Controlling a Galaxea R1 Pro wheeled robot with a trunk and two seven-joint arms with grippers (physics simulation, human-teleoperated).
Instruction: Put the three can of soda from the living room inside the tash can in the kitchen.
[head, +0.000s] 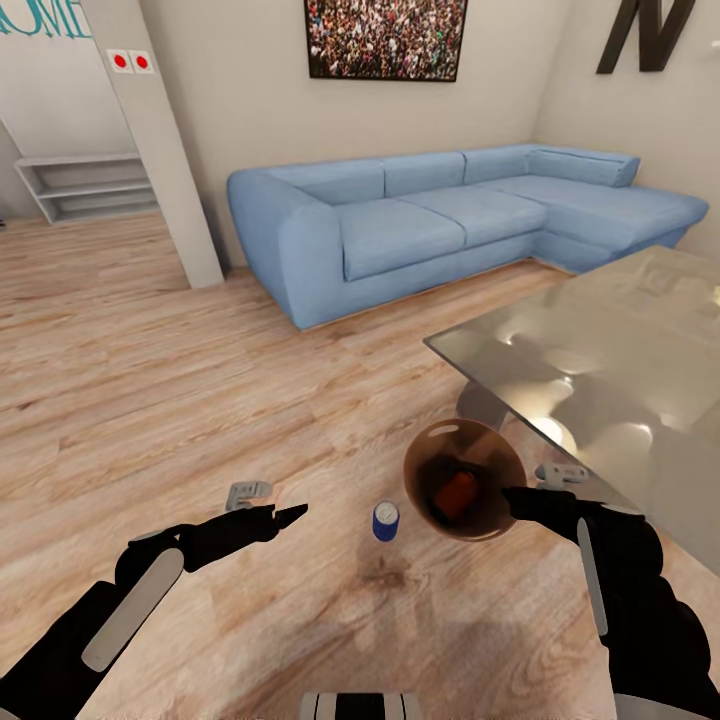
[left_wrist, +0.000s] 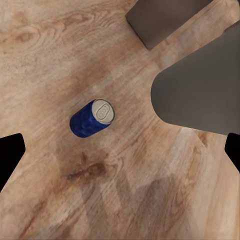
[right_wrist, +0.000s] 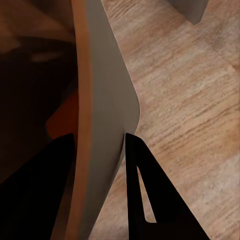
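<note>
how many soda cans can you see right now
2. A blue can stands on the wood floor between the two grippers. An orange can lies inside the bin, whose rim the right gripper holds. More may be hidden inside the bin.

Blue corner sofa (head: 450, 215), wood floor (head: 150, 370), glossy table (head: 620, 350)

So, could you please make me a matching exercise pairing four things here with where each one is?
Things:
1. blue can
2. orange can
3. bin
4. sofa

Places:
A. inside the bin
B. against the far wall
C. standing on the wood floor, between the grippers
D. its rim pinched by the right gripper

Pairs: 1-C, 2-A, 3-D, 4-B
</note>
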